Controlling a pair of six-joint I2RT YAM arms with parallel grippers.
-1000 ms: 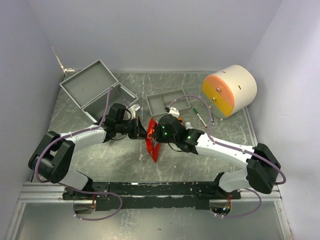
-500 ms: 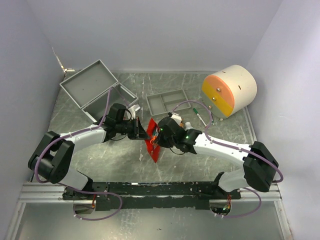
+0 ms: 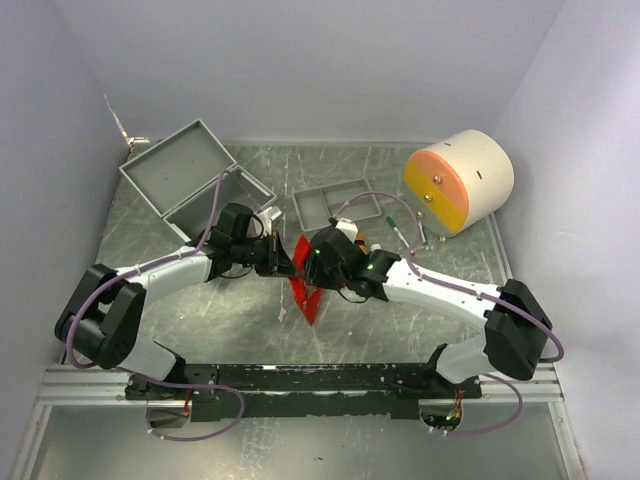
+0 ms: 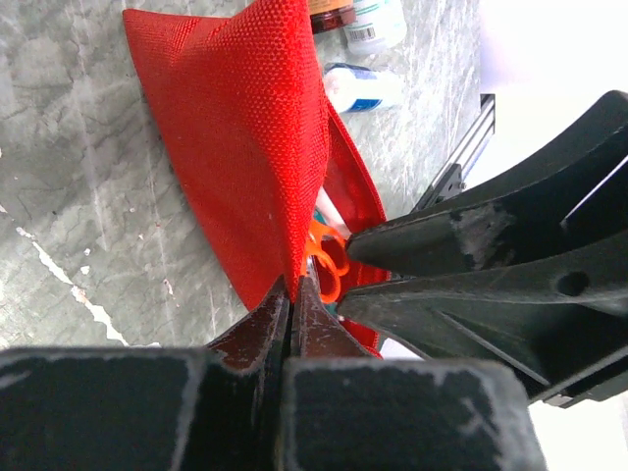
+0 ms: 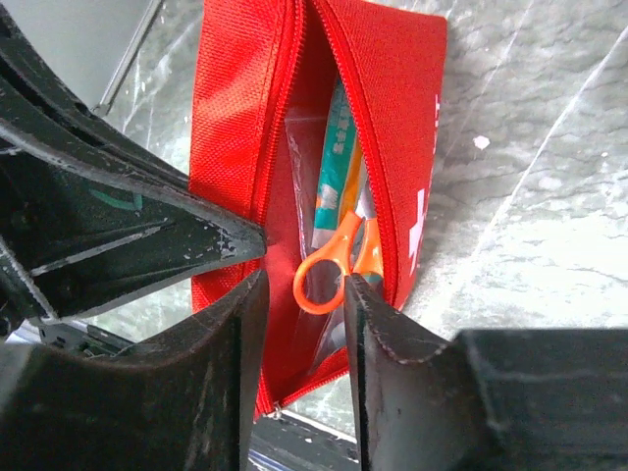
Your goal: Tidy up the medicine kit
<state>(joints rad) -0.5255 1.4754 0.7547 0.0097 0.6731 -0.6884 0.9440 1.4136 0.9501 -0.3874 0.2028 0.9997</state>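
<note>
At the far left stands a grey box (image 3: 178, 165), its lid swung open, well apart from both of your grippers. Moving right, your left gripper (image 4: 291, 287) is clenched on the edge of the red pouch (image 3: 306, 292), the fabric pinched between closed jaws so that side of the mouth is lifted. The pouch sits near the middle of the marbled table (image 3: 250, 330), unzipped. Orange scissors (image 5: 329, 265) and a teal-printed packet (image 5: 337, 162) lie inside it. Your right gripper (image 5: 304, 285) reaches into the mouth from the right with its jaws parted, grasping nothing. The scissors' handle loop lies between the fingertips, and you cannot tell from the wrist view whether either finger touches it. On the far side of the pouch lies the shallow grey tray (image 3: 335, 203), and small bottles (image 4: 363, 86) rest on the table just beside the pouch. Further right lies a green-tipped pen (image 3: 397, 232). At the far right sits a cream drum (image 3: 470, 170) with an orange face.
</note>
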